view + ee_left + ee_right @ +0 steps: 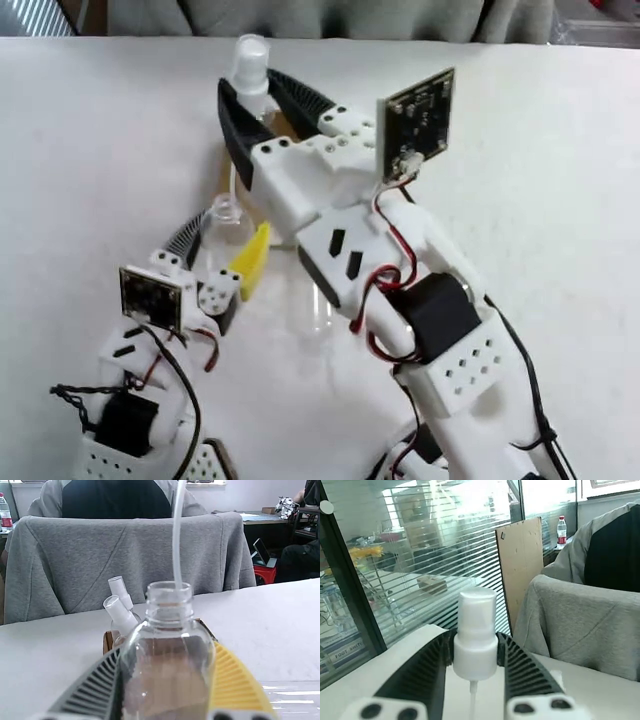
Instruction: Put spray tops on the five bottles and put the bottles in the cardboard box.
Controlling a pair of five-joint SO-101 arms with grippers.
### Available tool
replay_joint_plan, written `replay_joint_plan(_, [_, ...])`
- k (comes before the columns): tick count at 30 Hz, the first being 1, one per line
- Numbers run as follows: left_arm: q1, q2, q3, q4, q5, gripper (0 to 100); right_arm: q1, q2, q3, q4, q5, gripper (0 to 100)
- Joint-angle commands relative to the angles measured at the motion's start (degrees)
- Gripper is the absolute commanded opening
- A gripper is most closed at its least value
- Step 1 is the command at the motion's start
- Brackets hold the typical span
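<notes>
The left tool is closed around a clear glass bottle, its grey ribbed finger on one side of the body and its yellow finger on the other. The bottle stands upright on the white desk, left of the desk's middle, and its neck is open with no cap.

The right tool hangs above and a little beyond it, toward the far edge. Its two black fingers are pinched on a white spray top, gripping the lower collar so that the cap stands up between them. The spray top's thin dip tube hangs straight down, and its lower end reaches the open mouth of the held bottle. Whether the tip is inside the rim is hard to tell.

Just behind that bottle, on its far-edge side, sits the cardboard box. Two bottles already fitted with white spray tops lean in it side by side, one slightly higher than the other.
</notes>
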Motion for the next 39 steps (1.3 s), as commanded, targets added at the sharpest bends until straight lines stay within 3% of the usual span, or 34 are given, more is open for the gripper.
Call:
replay_joint_plan(1, [-0.48,-0.84,-0.53,-1.32,0.70,2,-0.13,-3.30,2.90,-1.54,-0.70,1.6])
replay_joint_plan(6, [-0.48,-0.84,-0.53,-1.32,0.70,2,-3.74,-7.96,10.46,-1.80,-0.53,1.6])
replay_joint_plan(12, [-0.48,-0.84,-0.53,-1.32,0.70,2,-4.97,-10.24,19.87,-10.51,-0.26,1.8])
replay_joint_plan(20, [-0.48,-0.84,-0.53,-1.32,0.70,2,-6.46,-10.68,25.85,-10.68,-0.26,2.5])
replay_joint_plan(27, [-0.75,-0.84,-0.44,-1.23,0.70,2,-11.12,-10.77,25.93,-4.79,-0.26,23.1])
replay_joint_plan(32, [-0.84,-0.84,-0.44,-1.23,0.70,2,-11.30,-14.20,24.09,-3.30,-0.18,24.2])
replay_joint_plan(39, [-0.84,-0.84,-0.44,-1.23,0.70,2,-10.33,-20.00,12.75,7.16,-0.18,24.0])
